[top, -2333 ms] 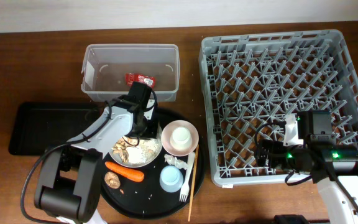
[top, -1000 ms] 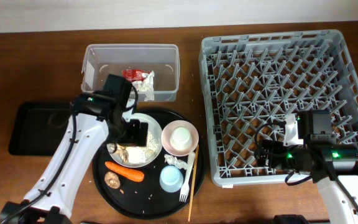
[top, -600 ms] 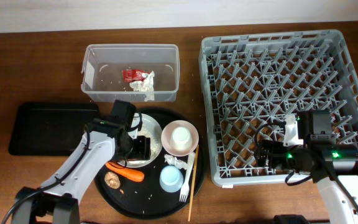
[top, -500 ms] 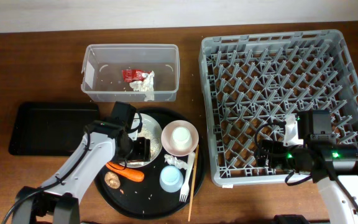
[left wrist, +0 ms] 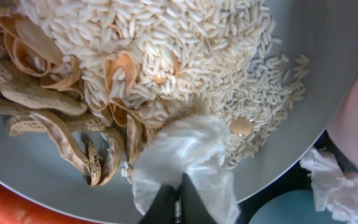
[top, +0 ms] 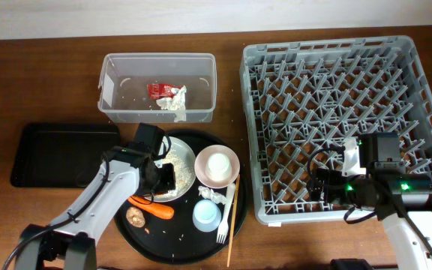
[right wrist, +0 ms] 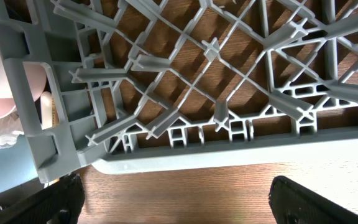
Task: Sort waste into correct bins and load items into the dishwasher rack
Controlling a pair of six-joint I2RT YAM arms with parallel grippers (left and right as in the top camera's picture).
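Since the white wad [top: 177, 101] landed in the clear bin [top: 105, 82] about a second ago, the left gripper [left wrist: 179, 200] has returned to the grey plate [left wrist: 328, 74]. It is now pinched shut on a translucent plastic scrap [left wrist: 188, 152] lying on the rice [left wrist: 185, 50] beside peanut shells [left wrist: 42, 118]. Judgement: next trash item grasped, not yet lifted. The right gripper [right wrist: 179, 196], fingers spread and empty, is unmoved over the dishwasher rack [top: 336, 82] edge.

The desk [top: 51, 90] is polished brown wood. At right, the rack [top: 250, 135] is matt grey plastic; at upper left, the bin [top: 103, 90] is clear plastic. In the left wrist view's lower centre, the crumpled film [left wrist: 185, 155] looks thin, translucent and glossy on a smooth grey plate [left wrist: 328, 74].
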